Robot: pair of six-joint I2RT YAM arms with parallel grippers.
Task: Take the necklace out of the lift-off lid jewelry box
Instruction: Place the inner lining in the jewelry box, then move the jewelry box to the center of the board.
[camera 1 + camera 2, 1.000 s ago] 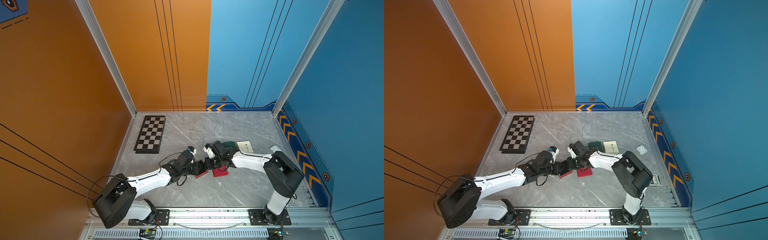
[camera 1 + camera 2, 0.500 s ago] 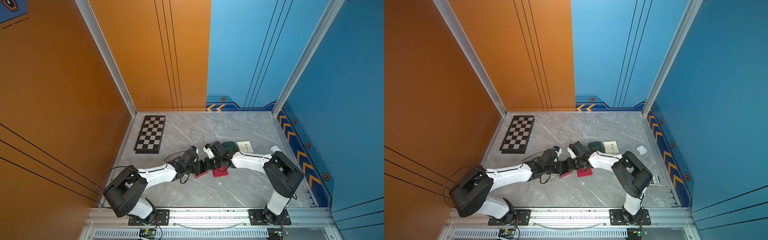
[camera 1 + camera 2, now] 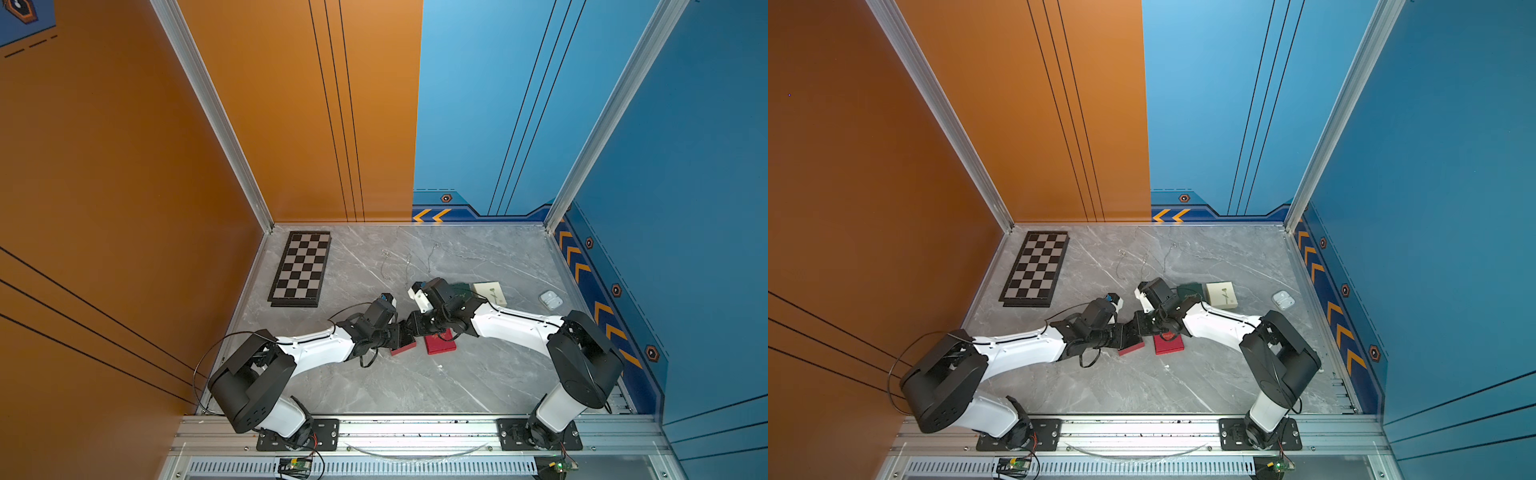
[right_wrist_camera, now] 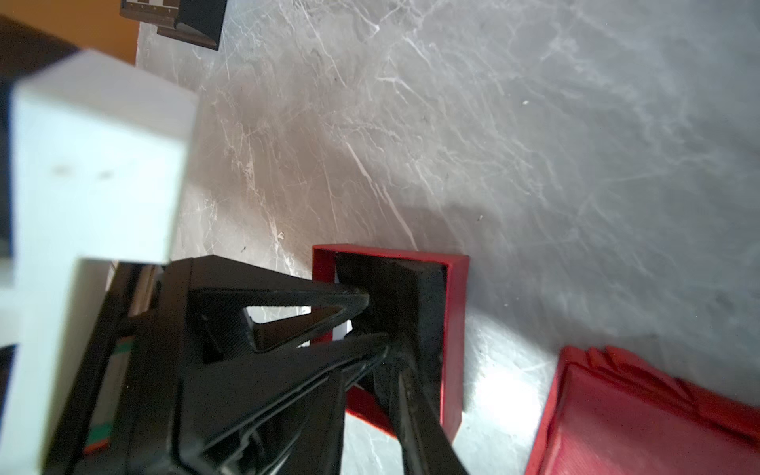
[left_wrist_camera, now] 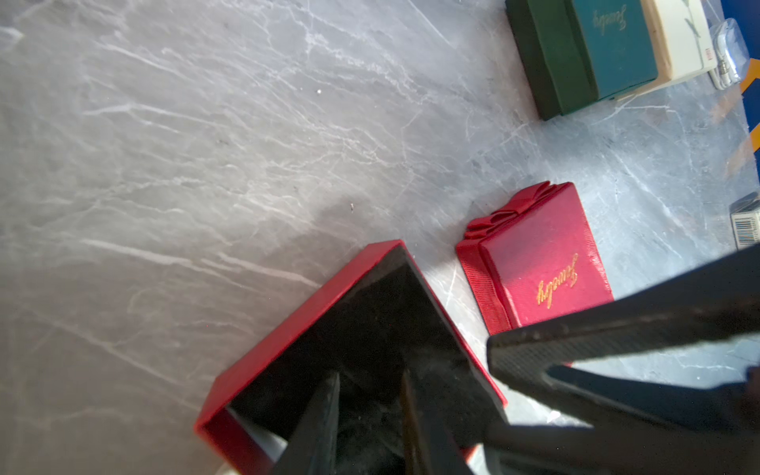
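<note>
Together in box (image 5: 296, 333), left gripper (image 5: 370, 376), right gripper (image 4: 390, 343)

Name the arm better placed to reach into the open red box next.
Left, narrowly. The left gripper has both fingers inside the open red box, spread over its black lining. The right gripper comes in over a side wall, next to the lid. No necklace shows inside.
</note>
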